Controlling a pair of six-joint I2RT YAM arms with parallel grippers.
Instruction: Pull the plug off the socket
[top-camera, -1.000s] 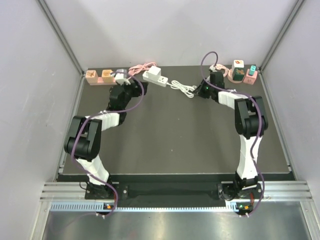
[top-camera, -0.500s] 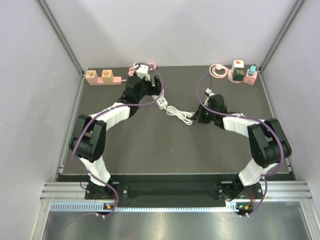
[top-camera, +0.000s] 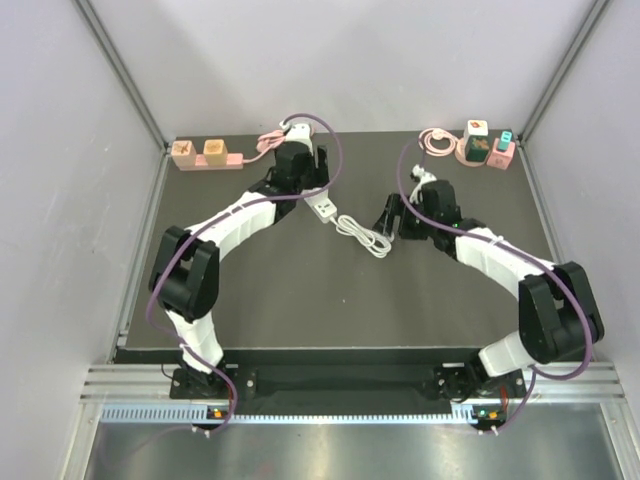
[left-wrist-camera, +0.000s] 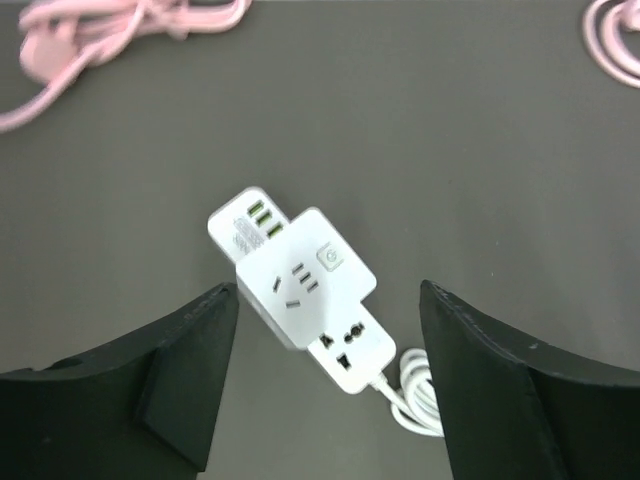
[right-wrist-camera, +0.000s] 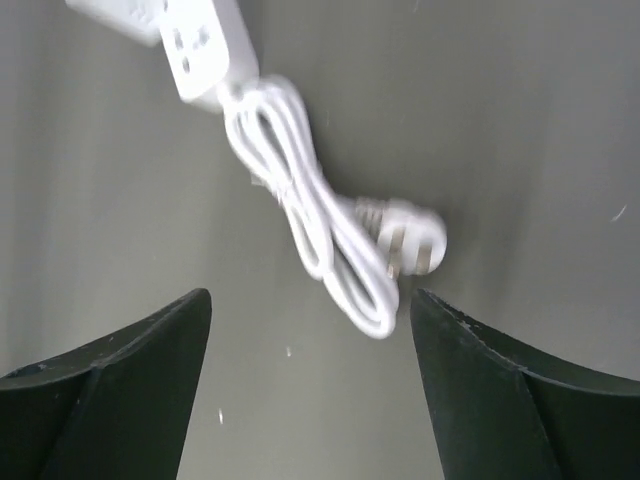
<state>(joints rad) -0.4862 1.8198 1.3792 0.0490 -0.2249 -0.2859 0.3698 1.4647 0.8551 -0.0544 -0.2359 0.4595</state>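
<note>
The dark tabletop (top-camera: 300, 300) has both arms bent in toward its middle. The left arm (top-camera: 235, 225) curves from the near left corner up toward the far edge. Its left gripper (top-camera: 312, 190) hangs over the white socket strip (top-camera: 322, 208), jaws spread wide with nothing between them; a second ago it sat closer to the far left corner. The right arm (top-camera: 500, 260) reaches in from the near right corner, and the right gripper (top-camera: 390, 215) is likewise wide and empty above the coiled white cable (top-camera: 362, 235). The strip lay by the far edge a second ago; it now lies slantwise just far of the centre, its cable trailing toward the near right. A square block (left-wrist-camera: 305, 280) sits on the strip, though whether it is a separate plug-in piece is hard to tell. The cable's own plug (right-wrist-camera: 410, 245) lies loose on the tabletop. The pink sockets (top-camera: 205, 152) stay at the far left corner, the small adapters (top-camera: 487, 145) at the far right
</note>
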